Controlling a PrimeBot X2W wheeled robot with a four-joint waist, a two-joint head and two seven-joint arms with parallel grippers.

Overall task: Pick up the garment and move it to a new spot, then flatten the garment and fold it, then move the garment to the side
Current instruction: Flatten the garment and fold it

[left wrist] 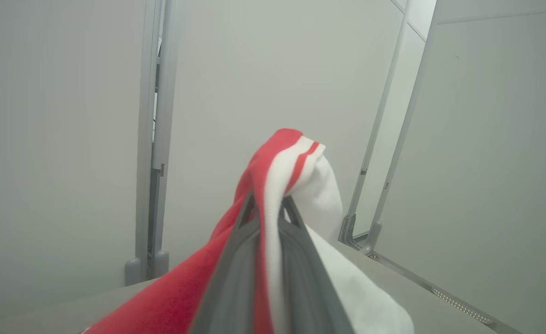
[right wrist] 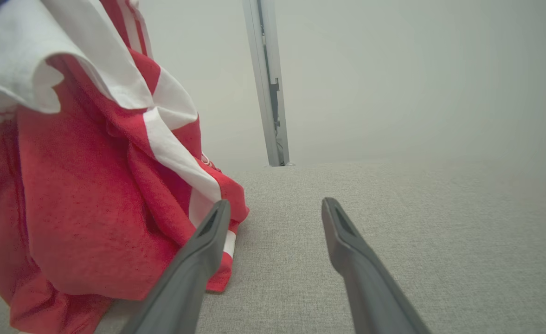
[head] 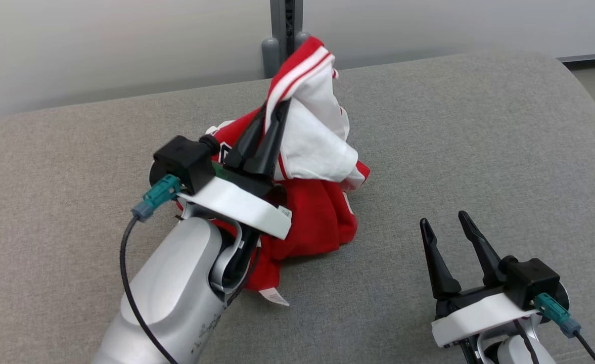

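The garment (head: 322,217) is heaped at the centre of the frame on the bench (head: 479,126). Its upper fold is lifted between the fingers of the left hand (head: 278,107), whose arm lies lower left. The right hand (head: 445,221) sits lower right, apart from the garment. A post (head: 286,25) stands behind the bench, top centre.

Bench (head: 479,151): padded, grey woven cover, far right corner rounded, far edge set against a pale wall.

On it, one item: garment (head: 317,222), red with white panels and stripes, crumpled. Its lower folds rest midway along the bench, nearer the far edge, and its top is raised clear. A white label (head: 274,297) lies flat at its near side.
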